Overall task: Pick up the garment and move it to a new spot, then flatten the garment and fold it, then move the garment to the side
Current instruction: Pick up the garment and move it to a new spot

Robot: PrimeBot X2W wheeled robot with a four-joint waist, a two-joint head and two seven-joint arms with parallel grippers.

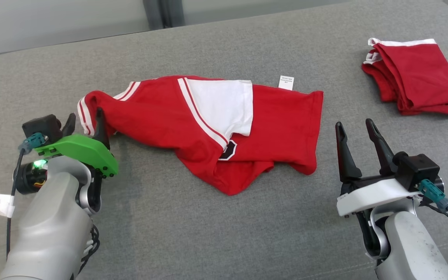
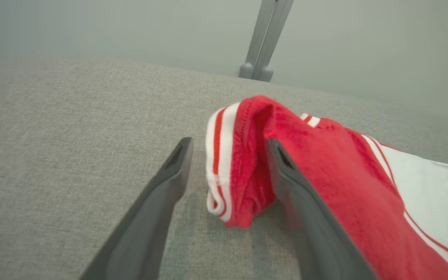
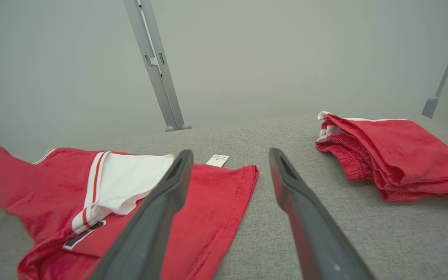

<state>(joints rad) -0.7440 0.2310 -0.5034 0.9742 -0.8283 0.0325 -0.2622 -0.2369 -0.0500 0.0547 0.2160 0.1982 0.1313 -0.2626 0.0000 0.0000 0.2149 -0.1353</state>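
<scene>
Left hand spread around rumpled red-white garment.

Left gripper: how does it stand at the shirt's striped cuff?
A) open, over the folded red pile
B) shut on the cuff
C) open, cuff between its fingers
C: in the left wrist view the left gripper is spread open, the striped cuff lying loose between its fingers.

The garment is a red shirt with a big white patch, white stripes on its sleeve and a small black badge. It lies rumpled, not flat, in the middle of the grey table. The sleeve end sticks up a little at the left. A small white tag pokes out at the far edge.
</scene>
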